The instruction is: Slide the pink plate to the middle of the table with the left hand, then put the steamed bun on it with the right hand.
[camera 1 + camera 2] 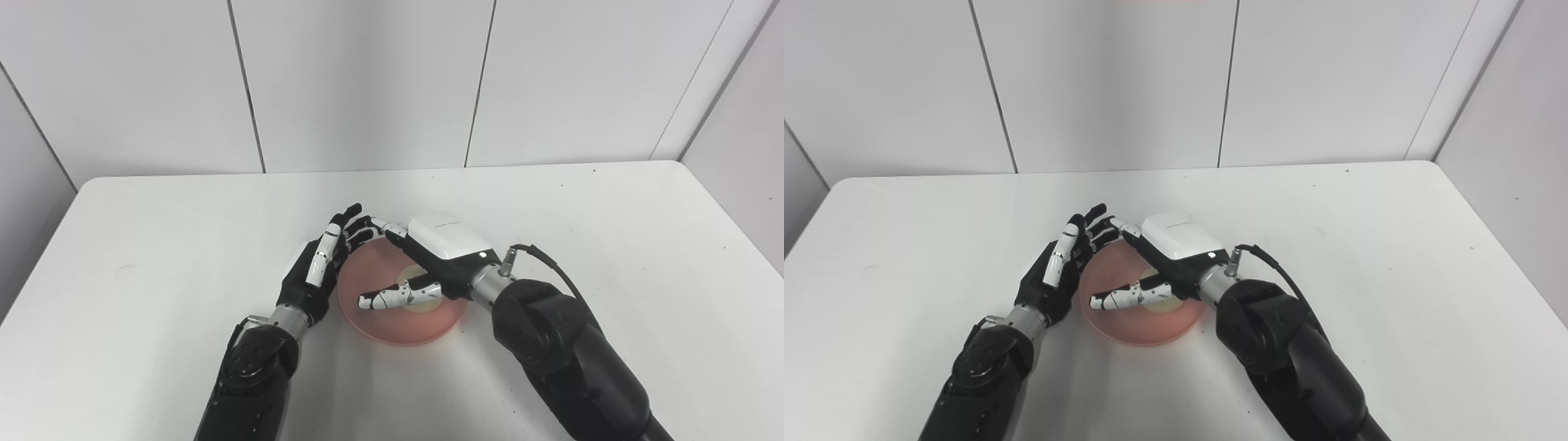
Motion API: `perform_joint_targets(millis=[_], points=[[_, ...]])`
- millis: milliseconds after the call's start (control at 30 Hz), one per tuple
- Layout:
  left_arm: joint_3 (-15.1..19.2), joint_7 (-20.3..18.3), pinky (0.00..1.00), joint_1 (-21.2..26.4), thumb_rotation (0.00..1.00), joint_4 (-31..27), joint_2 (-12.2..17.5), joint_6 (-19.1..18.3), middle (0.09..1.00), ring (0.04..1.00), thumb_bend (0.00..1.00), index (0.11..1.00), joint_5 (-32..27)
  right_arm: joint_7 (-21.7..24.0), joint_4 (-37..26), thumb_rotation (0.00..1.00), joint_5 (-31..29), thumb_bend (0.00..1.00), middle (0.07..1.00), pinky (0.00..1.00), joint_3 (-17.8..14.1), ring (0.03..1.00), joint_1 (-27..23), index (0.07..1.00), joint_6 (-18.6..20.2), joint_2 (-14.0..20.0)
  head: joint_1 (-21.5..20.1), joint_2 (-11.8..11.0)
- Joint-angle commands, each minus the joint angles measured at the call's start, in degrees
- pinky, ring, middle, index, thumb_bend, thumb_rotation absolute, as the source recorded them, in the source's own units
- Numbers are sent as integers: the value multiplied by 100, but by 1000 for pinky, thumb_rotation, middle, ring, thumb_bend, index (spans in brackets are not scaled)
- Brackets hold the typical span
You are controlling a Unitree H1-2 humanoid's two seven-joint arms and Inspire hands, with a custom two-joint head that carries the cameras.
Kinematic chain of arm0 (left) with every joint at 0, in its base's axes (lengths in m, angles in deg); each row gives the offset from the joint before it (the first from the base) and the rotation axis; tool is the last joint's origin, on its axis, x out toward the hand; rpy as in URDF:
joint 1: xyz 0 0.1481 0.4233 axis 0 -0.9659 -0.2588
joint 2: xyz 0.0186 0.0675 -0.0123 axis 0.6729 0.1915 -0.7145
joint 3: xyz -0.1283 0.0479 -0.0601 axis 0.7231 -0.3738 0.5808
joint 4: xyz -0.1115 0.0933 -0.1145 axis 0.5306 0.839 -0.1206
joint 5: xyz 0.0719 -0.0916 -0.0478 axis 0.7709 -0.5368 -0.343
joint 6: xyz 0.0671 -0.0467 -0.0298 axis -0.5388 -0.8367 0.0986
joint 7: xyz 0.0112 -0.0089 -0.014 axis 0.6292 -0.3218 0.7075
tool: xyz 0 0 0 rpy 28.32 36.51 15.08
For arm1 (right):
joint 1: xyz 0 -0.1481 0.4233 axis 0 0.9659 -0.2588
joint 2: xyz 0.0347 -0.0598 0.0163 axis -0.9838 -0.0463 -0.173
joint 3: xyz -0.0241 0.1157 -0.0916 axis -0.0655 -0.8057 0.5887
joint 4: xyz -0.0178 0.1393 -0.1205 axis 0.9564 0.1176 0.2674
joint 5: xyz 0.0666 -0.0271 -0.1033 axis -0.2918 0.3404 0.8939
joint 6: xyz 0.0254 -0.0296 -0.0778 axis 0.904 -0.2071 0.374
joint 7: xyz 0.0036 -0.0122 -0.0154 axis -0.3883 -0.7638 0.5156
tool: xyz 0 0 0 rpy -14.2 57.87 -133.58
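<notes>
Pink plastic marked the pink plate [373, 318], which was seen near the middle of the white counter [612, 257]. At its nine o'clock edge the left hand [318, 269] was stood, fingers spread apart and empty. Over the plate the right hand [429, 257] was lowered, its thumb and fingers spread open above the pale steamed bun [422, 303], which was seen resting at the plate's centre.
</notes>
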Motion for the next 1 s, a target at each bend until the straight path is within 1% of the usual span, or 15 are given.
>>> perform_joint_targets(millis=[0, 67, 200, 267, 367, 500, 533, 567, 667, 700, 733, 800, 867, 900, 967], points=[[-52, -36, 924, -275, 1000, 357, 23, -397, 928, 914, 500, 917, 50, -13, -323, 921, 61, 787, 877, 583, -175, 754, -285, 927, 43, -23, 11, -22], [-45, -24, 920, -265, 1000, 380, 26, -402, 923, 910, 501, 916, 62, -1, -419, 915, 31, 771, 874, 568, -268, 751, -274, 923, 26, -31, 19, -39], [-32, -3, 921, -271, 1000, 392, 39, -393, 921, 906, 497, 925, 73, -443, -401, 916, -192, 751, 841, 553, -549, 732, -146, 898, -232, -45, 13, -63], [-20, 19, 930, -294, 1000, 342, 52, -442, 924, 908, 505, 931, 75, -826, -278, 913, -564, 741, 837, 541, -852, 723, 0, 900, -357, -102, 0, -84], [-12, 90, 935, -338, 1000, 245, 76, -462, 923, 905, 494, 933, 121, -1360, -57, 940, -1063, 722, 848, 551, -1256, 722, 209, 927, -547, -174, -23, -106], [30, 112, 946, -371, 1000, 236, 118, -426, 920, 906, 490, 928, 108, -1938, 256, 989, -1637, 726, 907, 691, -1646, 829, 464, 971, -766, -288, -57, -150], [43, 123, 947, -391, 1000, 209, 130, -412, 921, 907, 491, 929, 112, -2096, 337, 995, -1771, 729, 917, 713, -1750, 845, 546, 978, -791, -332, -81, -175], [52, 130, 946, -405, 1000, 188, 137, -405, 922, 910, 487, 930, 115, -2204, 390, 998, -1860, 732, 937, 773, -1814, 881, 600, 992, -805, -361, -81, -175], [77, 142, 954, -462, 1000, 120, 175, -343, 928, 918, 493, 936, 129, -2574, 566, 1000, -2239, 737, 955, 830, -2053, 912, 759, 999, -856, -556, -137, -232], [83, 149, 951, -483, 1000, 92, 184, -305, 932, 922, 494, 940, 137, -2701, 633, 1000, -2353, 734, 973, 874, -2109, 941, 800, 1000, -921, -600, -152, -244], [89, 151, 948, -497, 1000, 75, 191, -279, 934, 924, 494, 942, 141, -2789, 678, 1000, -2420, 730, 980, 896, -2125, 953, 820, 1000, -969, -618, -171, -255], [134, 224, 945, -564, 1000, -46, 168, -237, 937, 929, 489, 943, 155, -3103, 870, 1000, -2748, 694, 990, 938, -2266, 975, 912, 1000, -1308, -725, -219, -267], [165, 283, 954, -639, 1000, -213, 149, -257, 942, 933, 487, 948, 161, -3352, 1053, 1000, -3159, 671, 988, 925, -2426, 971, 1002, 1000, -1636, -860, -278, -275], [175, 310, 959, -688, 1000, -315, 145, -277, 945, 936, 486, 950, 159, -3437, 1156, 1000, -3463, 661, 986, 916, -2543, 969, 1054, 1000, -1789, -970, -309, -281], [188, 358, 982, -760, 1000, -469, 138, -316, 956, 948, 477, 962, 164, -3531, 1297, 1000, -3909, 636, 997, 921, -2688, 979, 1118, 1000, -1991, -1115, -307, -285]])
